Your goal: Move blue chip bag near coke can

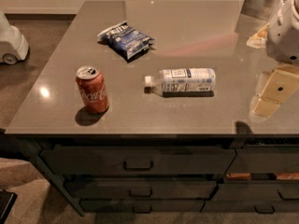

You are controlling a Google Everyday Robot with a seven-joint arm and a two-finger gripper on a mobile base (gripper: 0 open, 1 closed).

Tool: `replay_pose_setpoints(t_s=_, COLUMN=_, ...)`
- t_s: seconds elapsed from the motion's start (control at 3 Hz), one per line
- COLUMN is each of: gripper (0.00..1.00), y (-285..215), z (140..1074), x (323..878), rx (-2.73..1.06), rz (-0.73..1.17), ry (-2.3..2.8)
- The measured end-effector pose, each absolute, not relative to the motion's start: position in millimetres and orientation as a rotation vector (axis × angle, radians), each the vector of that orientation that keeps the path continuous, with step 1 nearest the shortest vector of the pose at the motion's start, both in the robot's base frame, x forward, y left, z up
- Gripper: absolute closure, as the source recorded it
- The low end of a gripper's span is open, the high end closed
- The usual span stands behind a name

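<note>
The blue chip bag (125,38) lies crinkled on the grey counter (187,22), toward the back left. The coke can (92,89) stands upright near the counter's front left edge, well apart from the bag. My gripper (273,94) hangs over the counter's right side, far from both the bag and the can, with the white arm (284,29) above it. It holds nothing that I can see.
A clear plastic bottle (182,80) with a white label lies on its side mid-counter, between the gripper and the can. Drawers (138,162) run below the front edge. A white robot base (11,43) stands on the floor at far left.
</note>
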State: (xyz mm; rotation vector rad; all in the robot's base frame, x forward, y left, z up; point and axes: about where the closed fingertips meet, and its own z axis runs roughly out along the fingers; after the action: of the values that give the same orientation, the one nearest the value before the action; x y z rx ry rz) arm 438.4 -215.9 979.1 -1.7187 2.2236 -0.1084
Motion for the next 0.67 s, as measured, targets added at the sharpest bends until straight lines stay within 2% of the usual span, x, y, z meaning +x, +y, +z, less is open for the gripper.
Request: replay_pose_setpoints(t_s=0.67, gripper=0.00, y=-211, z=983, x=452, rx=-1.652, rz=-0.106, ry=2.219)
